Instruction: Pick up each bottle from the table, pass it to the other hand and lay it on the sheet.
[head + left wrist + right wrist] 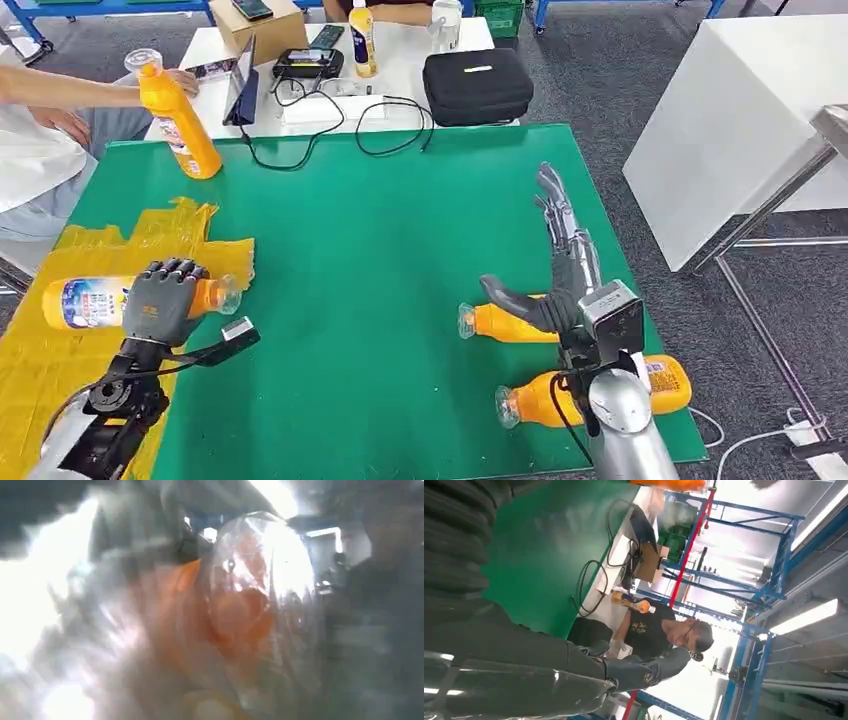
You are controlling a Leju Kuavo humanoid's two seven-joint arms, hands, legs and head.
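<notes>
The left hand (163,298) gripped an orange plastic bottle (85,302) above the crinkled yellow sheet (40,370); the right hand (562,250) hovered open, fingers straight, holding nothing.

No text, brand or number legible in any view. Bottle (85,300) under left hand (163,298): blue-and-white label, print too small to read. Bottle (600,395) nearest right hand (560,255), on its wrist side: label at its far end, print unreadable. Upright bottle (180,118) well beyond left hand: label blurred. Person's dark shirt (644,630) in right wrist view: pale emblem, not decipherable.
</notes>
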